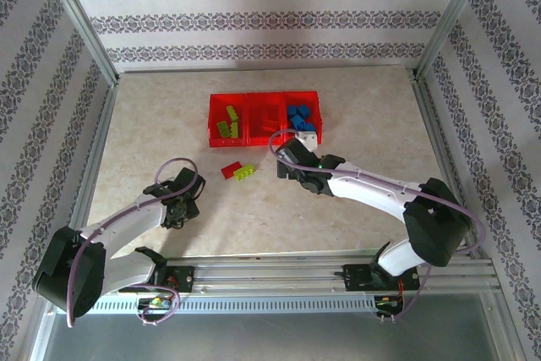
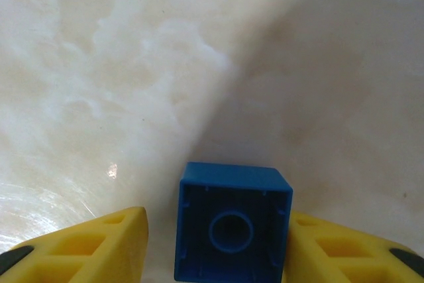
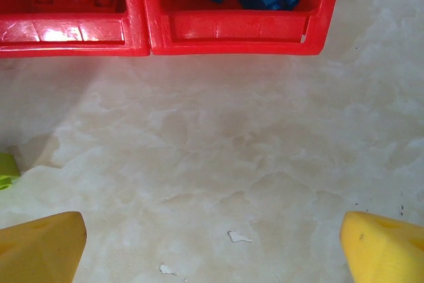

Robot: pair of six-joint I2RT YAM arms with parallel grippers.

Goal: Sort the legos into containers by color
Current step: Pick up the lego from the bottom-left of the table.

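The containers (image 1: 211,120) are three joined red bins at the table's middle back. Green legos (image 1: 228,122) lie in the left bin, red legos (image 1: 269,116) in the middle one and blue legos (image 1: 301,116) in the right one. A red brick (image 1: 230,170) and a green brick (image 1: 246,172) lie loose in front of the tray. My left gripper (image 2: 218,250) straddles a blue brick (image 2: 233,226) lying hollow side up. Its right finger (image 2: 344,250) touches the brick, while its left finger (image 2: 99,246) stands a small gap away. My right gripper (image 3: 212,250) hangs wide open over bare table before the blue bin (image 3: 238,28).
Metal frame posts and patterned walls enclose the table on three sides. A rail (image 1: 279,272) with both arm bases runs along the near edge. A green brick (image 3: 5,170) peeks in at the left edge of the right wrist view. Bare marble surface lies left and right of the tray.
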